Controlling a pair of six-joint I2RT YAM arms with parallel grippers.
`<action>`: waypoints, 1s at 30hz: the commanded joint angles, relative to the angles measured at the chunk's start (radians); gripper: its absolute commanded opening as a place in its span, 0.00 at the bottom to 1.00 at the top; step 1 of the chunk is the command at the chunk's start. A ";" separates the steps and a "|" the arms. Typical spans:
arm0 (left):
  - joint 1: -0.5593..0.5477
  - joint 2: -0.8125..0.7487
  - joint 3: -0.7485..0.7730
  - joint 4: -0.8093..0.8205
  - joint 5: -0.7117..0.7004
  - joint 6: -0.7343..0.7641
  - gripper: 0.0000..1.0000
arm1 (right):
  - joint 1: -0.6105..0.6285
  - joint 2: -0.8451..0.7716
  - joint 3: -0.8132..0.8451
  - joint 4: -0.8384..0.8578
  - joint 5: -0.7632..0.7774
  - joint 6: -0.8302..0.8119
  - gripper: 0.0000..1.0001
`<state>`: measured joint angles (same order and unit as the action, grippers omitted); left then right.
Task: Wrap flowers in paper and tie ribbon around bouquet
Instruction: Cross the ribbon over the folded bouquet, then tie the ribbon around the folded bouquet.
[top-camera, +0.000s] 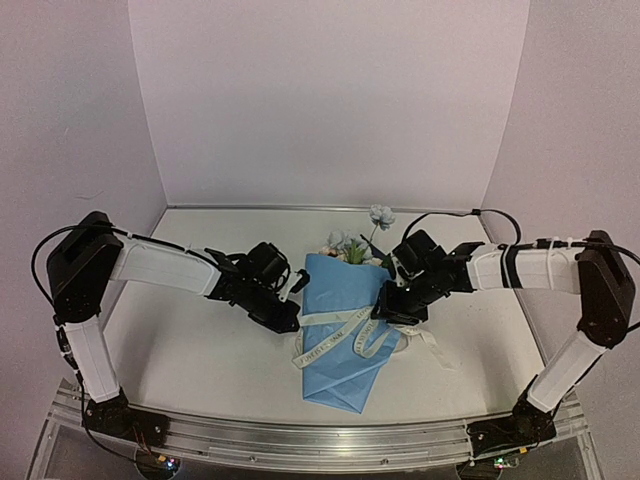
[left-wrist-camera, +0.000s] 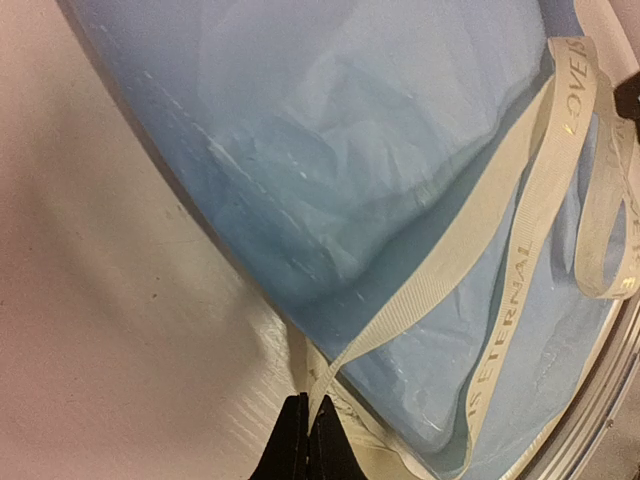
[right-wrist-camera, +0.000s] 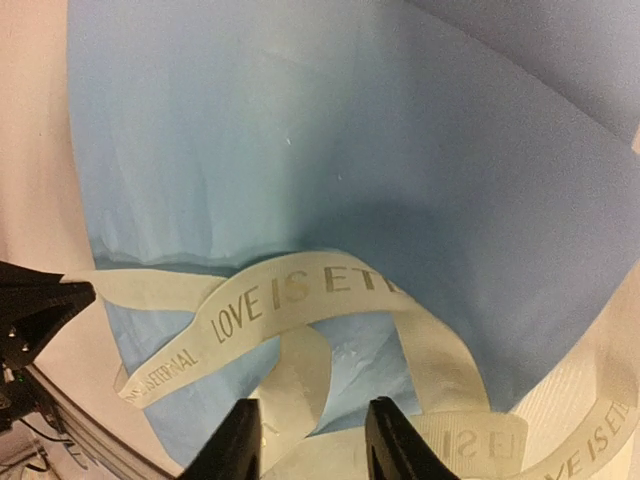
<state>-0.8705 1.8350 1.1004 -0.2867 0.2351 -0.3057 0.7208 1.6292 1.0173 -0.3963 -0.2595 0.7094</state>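
left gripper (left-wrist-camera: 308, 440) pinched shut on ribbon (left-wrist-camera: 520, 230) beside bouquet (top-camera: 335, 285), right gripper (right-wrist-camera: 312, 445) part-open over ribbon crossing, contact there unclear

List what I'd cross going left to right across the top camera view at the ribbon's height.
Left arm → left gripper, shut on the ribbon → bouquet → right gripper → right arm.

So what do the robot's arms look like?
The left arm and right arm have white sleeves between chunky black joints. Black cables loop beside them. The left gripper and right gripper are black, with two thin fingers.
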 joint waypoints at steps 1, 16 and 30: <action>0.021 -0.067 0.041 0.022 -0.072 -0.018 0.00 | 0.006 -0.108 0.031 -0.140 -0.034 -0.071 0.51; 0.065 -0.094 0.043 0.005 -0.132 -0.032 0.00 | -0.124 -0.297 -0.191 -0.200 -0.072 -0.163 0.63; 0.087 -0.109 0.043 -0.004 -0.113 -0.023 0.00 | -0.183 -0.288 -0.351 0.122 0.031 0.227 0.58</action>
<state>-0.7883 1.7645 1.1061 -0.2878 0.1204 -0.3382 0.5392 1.3575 0.7013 -0.4068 -0.3137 0.7723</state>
